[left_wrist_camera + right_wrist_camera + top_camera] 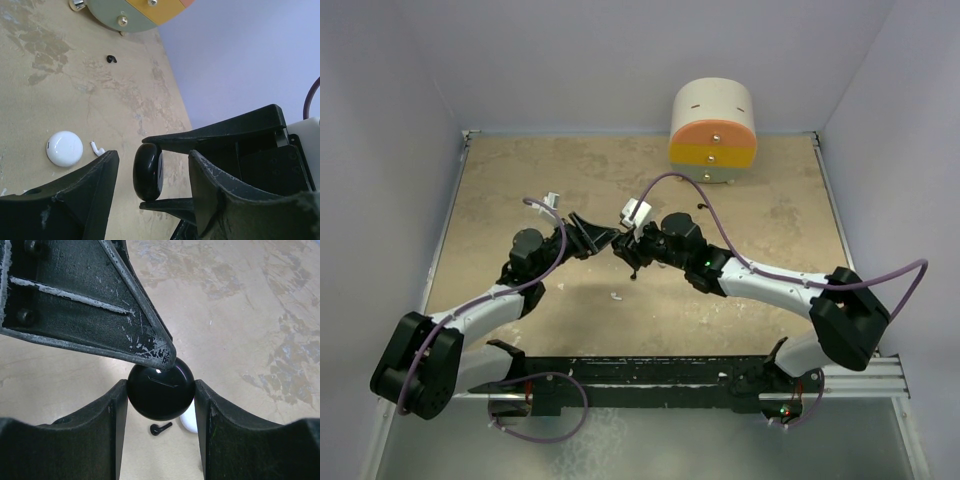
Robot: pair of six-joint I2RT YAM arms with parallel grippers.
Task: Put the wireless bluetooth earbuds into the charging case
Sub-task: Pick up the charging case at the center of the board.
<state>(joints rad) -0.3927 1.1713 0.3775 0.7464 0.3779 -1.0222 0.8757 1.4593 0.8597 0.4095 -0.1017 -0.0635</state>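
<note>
Your right gripper has its jaws pinched on the black charging case, squeezing it across its width and holding it off the table, at the centre of the top view. Treat that case as a hard, light, glossy pebble. It will likely slip or spin between the pads if pushed off-axis, so work against its rim or lid seam rather than its domed faces (from these views you cannot tell whether the lid is cracked open). Your left gripper has its jaws spread, one on each side of the case, with a gap showing on both sides in the lower middle of the left wrist view. In the right wrist view one left fingertip sits right at the case's top edge. The earbuds all lie loose on the table. A black earbud is bottom centre of the right wrist view, under the held case. A white earbud is just beside the white charging case at mid-left of the left wrist view, and a second black earbud is upper left there. They look tiny, rigid and smooth, so pinch the bulb lightly and keep the stem free. Both arms reach in from the bottom corners with elbows bent and wrists meeting nose to nose.
</note>
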